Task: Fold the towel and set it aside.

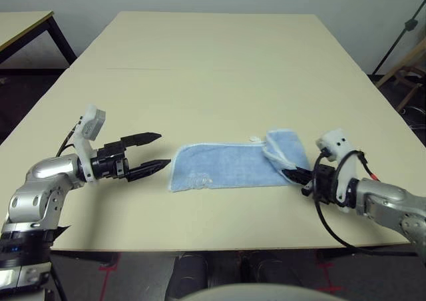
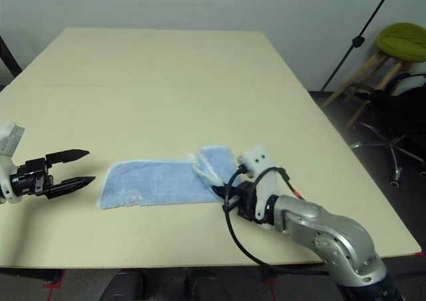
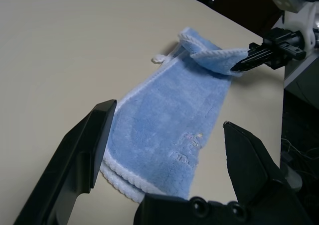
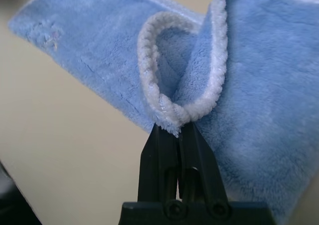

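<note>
- The right tool (image 1: pixel 297 176) sits near the front edge of the surface (image 1: pixel 200 68), its two black fingers pinched together on the white stitched edge of the light blue towel (image 1: pixel 223 166). The right wrist view shows that edge bunched into a small loop right at the fingertips.
- The held end is lifted and curled over itself, while the rest of the towel lies flat as a long strip running toward the robot's left.
- The left tool (image 1: pixel 154 151) hovers just beside the towel's free end with its fingers spread apart and nothing between them; it is close to the cloth but not touching it.
- A faint embroidered motif (image 3: pixel 188 144) shows near that free end, on the upper face.
- Risk, as I judge it: the right grip catches little more than the hem, so a quick pull across could let the terry slip out and drop the fold partway.
- A second risk: with the left end unpinned, dragging the held end over may slide the whole strip along the smooth surface instead of folding it, leaving the edges misaligned.
- The towel also lies fairly close to the front edge, so a skewed drag could push a corner off.
- Farther back the surface is bare to the wall.
</note>
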